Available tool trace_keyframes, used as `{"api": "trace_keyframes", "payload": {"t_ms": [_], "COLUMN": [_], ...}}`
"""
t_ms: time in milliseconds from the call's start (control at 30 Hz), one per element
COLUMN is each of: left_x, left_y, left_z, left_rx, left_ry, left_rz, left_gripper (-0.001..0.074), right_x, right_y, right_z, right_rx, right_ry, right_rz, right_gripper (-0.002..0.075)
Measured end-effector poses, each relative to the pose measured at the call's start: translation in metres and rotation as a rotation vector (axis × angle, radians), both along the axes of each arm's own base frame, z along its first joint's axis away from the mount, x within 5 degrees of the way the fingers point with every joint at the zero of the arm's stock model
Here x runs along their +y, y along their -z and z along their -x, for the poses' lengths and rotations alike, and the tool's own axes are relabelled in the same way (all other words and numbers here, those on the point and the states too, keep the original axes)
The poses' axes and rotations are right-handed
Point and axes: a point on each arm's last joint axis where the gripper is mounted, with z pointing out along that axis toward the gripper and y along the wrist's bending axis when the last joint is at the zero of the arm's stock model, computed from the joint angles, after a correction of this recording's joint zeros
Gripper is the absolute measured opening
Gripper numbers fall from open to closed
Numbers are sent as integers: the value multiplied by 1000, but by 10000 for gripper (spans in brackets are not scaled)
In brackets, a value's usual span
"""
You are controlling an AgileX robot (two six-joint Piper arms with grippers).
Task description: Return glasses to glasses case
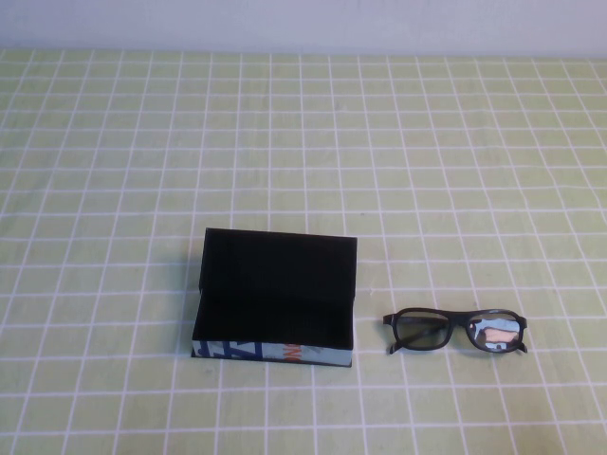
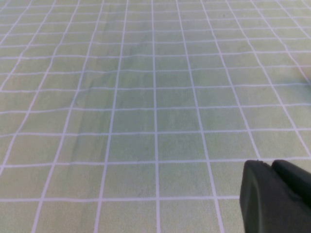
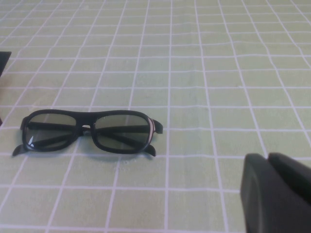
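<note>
Tabletop: cloth-like cover, matt green w/ white grid, faint creases. Glasses case: matt black lid and interior, looks like card; front side printed blue, white, orange. Glasses: smooth black plastic frame, glossy reflective lenses. Left gripper, low over bare tabletop, and right gripper, near the glasses: matt black plastic.

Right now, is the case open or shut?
Open: the case has its lid raised behind a bare black interior; the glasses lie outside it, on the robot's right.
</note>
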Motion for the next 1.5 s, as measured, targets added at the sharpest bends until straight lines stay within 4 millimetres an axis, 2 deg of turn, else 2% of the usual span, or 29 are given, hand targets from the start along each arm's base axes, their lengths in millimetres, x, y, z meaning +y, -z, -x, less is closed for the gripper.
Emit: {"api": "trace_keyframes", "payload": {"t_ms": [267, 433, 600, 800, 1100, 1167, 1267, 1400, 1500], "left_x": [0, 0, 0, 0, 0, 0, 0, 0, 0], "left_y": [0, 0, 0, 0, 0, 0, 0, 0, 0], "left_z": [0, 0, 0, 0, 0, 0, 0, 0, 0], "left_rx": [0, 0, 0, 0, 0, 0, 0, 0, 0], "left_ry": [0, 0, 0, 0, 0, 0, 0, 0, 0], "left_rz": [0, 0, 0, 0, 0, 0, 0, 0, 0], "left_gripper": [-2, -2, -2, -2, -2, -2, -2, -2, -2], "right_x": [0, 2, 9, 6, 6, 11, 21, 35, 41], "right_y": [0, -1, -7, -20, -24, -24, -37, -64, -77], "right_z": [0, 0, 0, -2, -2, -1, 0, -8, -21], "right_rx": [0, 1, -13, -97, -102, -61, 28, 236, 437], "right_ry": [0, -5, -16, 38, 52, 6, -87, -195, -261], "right_rz": [-4, -71, -364, -699, -894, -903, -875, -741, -606], "right_gripper": [-11, -11, -11, -11, -11, -11, -11, -11, -11]}}
